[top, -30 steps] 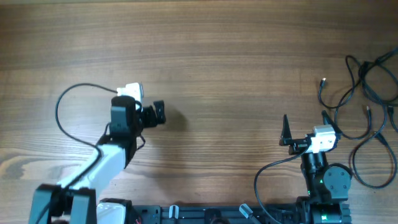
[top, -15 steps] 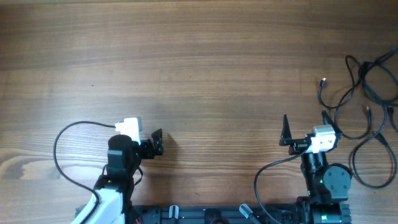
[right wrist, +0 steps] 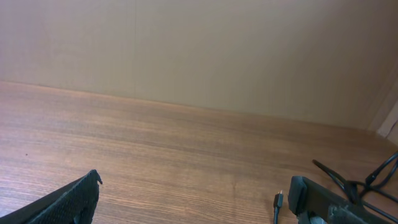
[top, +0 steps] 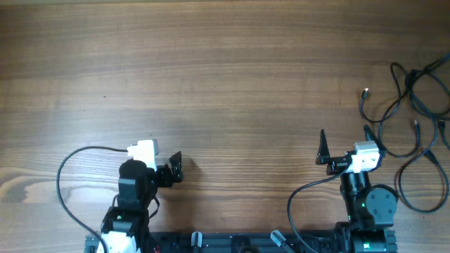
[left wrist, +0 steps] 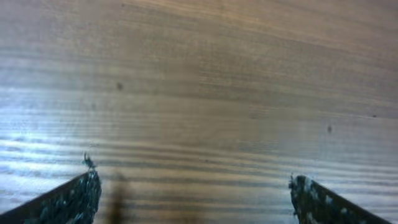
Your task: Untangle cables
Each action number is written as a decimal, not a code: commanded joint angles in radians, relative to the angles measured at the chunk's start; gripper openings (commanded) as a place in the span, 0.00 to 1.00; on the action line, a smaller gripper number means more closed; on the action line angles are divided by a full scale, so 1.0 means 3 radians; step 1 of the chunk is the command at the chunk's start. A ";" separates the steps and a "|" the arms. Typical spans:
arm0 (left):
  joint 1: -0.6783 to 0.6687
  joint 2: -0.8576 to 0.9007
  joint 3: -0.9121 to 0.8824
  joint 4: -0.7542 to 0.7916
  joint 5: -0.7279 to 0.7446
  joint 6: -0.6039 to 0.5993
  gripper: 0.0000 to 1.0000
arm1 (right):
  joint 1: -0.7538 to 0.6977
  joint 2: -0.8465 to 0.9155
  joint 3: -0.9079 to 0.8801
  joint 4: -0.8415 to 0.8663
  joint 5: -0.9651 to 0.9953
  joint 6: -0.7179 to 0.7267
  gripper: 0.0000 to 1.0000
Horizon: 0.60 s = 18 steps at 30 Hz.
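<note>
Cables point(top: 410, 91): thin black cords in loose, overlapping loops at the 3 o'clock edge of the overhead view, running out of frame there. One small plug end point(top: 365, 91) points toward 12 o'clock on the inner side of the heap. The right wrist view catches a few strands point(right wrist: 339, 177) and a small plug point(right wrist: 277, 200) at about 4 o'clock. They lie on the bench point(top: 232, 70), brown wood with grain running 9 to 3 o'clock and some glare low in the left wrist view. A plain beige wall point(right wrist: 186, 50) stands behind the far edge of the bench. Right arm folded close to its base at 5 o'clock, with its wire point(top: 302, 193) curving off toward 7 o'clock. Right tool point(top: 344, 137) faces 12 o'clock with the cables at its 2 to 3 o'clock, near but apart. It is spread wide, with bare wood between the fingers point(right wrist: 68, 199), gripping nothing. Left arm tucked back at 7 o'clock, its wire point(top: 67, 176) looping out toward 9 o'clock. Left tool point(top: 176, 167) is well apart from the cables, also spread wide over bare bench with its fingertips point(left wrist: 74, 196) far apart, holding nothing.
</note>
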 commanded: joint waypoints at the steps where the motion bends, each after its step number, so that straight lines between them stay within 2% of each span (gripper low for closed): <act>1: -0.0013 -0.0610 -0.0010 -0.0361 -0.0056 0.0079 1.00 | 0.0019 -0.0027 -0.0003 0.0004 0.0022 -0.0041 1.00; 9: -0.0015 -0.1746 -0.0010 -0.0354 -0.0086 0.0308 1.00 | 0.0019 -0.0027 -0.0003 0.0005 0.0022 -0.0041 1.00; 13: -0.0015 -0.2104 -0.0010 -0.0352 -0.0050 0.0629 1.00 | 0.0019 -0.0027 -0.0003 0.0004 0.0022 -0.0041 1.00; 18: -0.0015 -0.2293 -0.0009 -0.0332 0.0161 0.1368 1.00 | 0.0019 -0.0027 -0.0003 0.0005 0.0022 -0.0041 1.00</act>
